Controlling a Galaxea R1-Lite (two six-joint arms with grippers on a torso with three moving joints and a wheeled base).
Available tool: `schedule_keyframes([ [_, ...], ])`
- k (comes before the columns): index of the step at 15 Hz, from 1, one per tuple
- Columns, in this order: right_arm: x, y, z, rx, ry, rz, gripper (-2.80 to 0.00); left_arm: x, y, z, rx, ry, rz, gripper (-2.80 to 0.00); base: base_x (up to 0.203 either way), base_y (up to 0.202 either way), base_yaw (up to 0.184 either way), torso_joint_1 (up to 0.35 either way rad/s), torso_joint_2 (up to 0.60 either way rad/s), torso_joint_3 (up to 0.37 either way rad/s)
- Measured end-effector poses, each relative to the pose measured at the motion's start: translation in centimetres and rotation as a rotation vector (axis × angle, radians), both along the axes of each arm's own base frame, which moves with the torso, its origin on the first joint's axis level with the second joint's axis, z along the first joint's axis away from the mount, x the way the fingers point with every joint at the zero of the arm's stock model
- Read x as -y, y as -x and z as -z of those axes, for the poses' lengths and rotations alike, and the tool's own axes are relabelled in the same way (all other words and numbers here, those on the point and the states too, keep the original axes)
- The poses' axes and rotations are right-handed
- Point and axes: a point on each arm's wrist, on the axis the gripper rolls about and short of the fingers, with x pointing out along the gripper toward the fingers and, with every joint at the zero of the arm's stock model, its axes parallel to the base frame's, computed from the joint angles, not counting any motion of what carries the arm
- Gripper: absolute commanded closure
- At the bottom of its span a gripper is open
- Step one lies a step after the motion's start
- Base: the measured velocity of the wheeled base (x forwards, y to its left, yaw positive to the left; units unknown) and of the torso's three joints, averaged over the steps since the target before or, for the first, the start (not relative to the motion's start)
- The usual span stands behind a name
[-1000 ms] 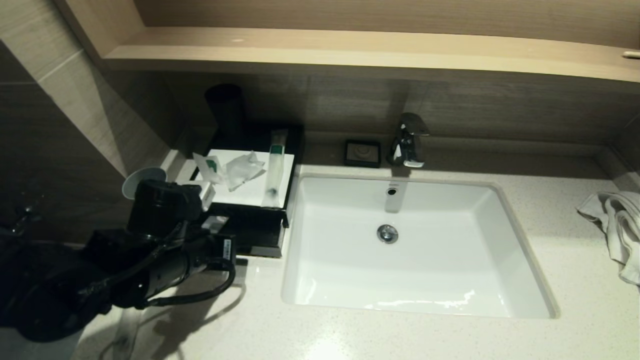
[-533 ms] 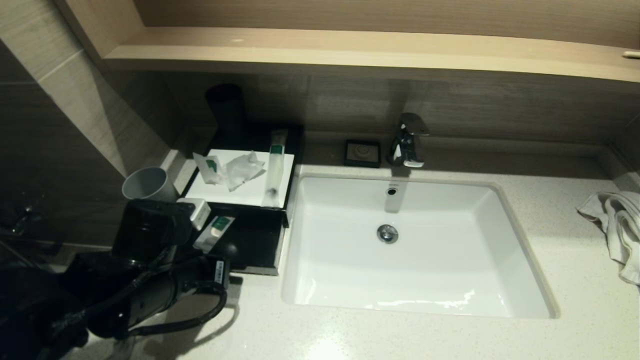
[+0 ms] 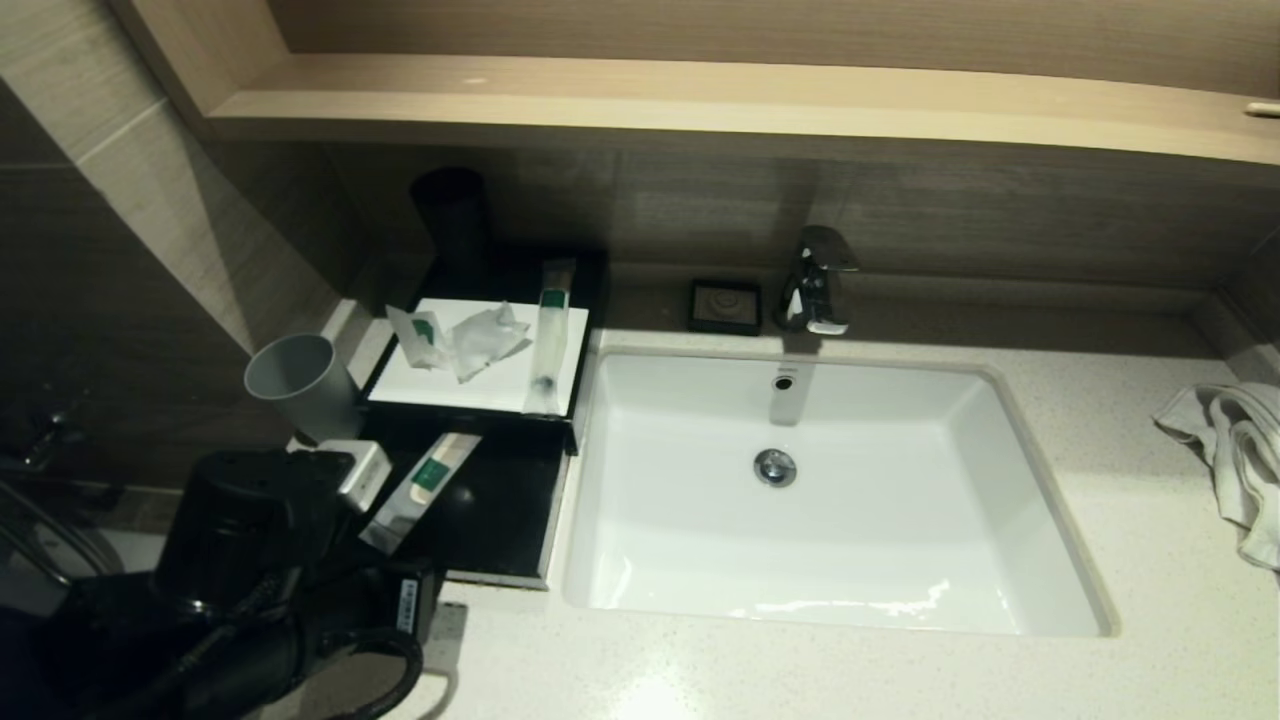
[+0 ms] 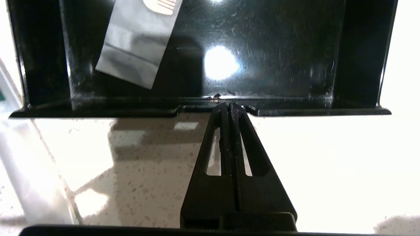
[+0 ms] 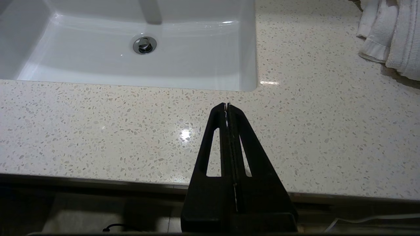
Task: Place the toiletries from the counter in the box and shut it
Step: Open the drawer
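Altogether, four toiletries are counted: three on the box's (image 3: 470,410) flat white top, one slim packet (image 3: 420,490) in its glossy black drawer (image 4: 229,65), whose lip is just ahead of the closed, empty left gripper (image 4: 228,105).

Packet (image 3: 420,490) in open drawer (image 3: 500,520), left of basin (image 3: 830,590)

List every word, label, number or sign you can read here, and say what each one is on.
None can be read.
White label on the left arm: print too small.
Packet in the drawer: green mark, no legible text; the wrist view cuts off its striped emblem.
Sachets on the box top: green marks, unreadable.
Soap dish: embossed swirl, no letters.
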Motion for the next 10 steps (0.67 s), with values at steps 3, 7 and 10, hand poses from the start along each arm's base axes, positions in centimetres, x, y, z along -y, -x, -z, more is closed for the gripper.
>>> schedule_keyframes([
  [3, 0.0, 0.0, 0.0, 0.000, 0.000, -0.001, 0.00, -0.5, 1.0, 0.1, -0.006, 0.000, 0.003, 0.00, 0.000, 0.000, 0.000, 0.000, 0.00, 0.000],
  [7, 0.0, 0.0, 0.0, 0.000, 0.000, -0.001, 0.00, -1.1, 2.1, -0.3, 0.011, 0.011, 0.004, 0.00, 0.000, 0.000, 0.000, 0.000, 0.00, 0.000],
  [10, 0.0, 0.0, 0.0, 0.000, 0.000, 0.000, 0.00, -1.0, 1.9, -1.1, 0.040, 0.028, 0.003, 0.00, 0.000, 0.000, 0.000, 0.000, 0.00, 0.000],
])
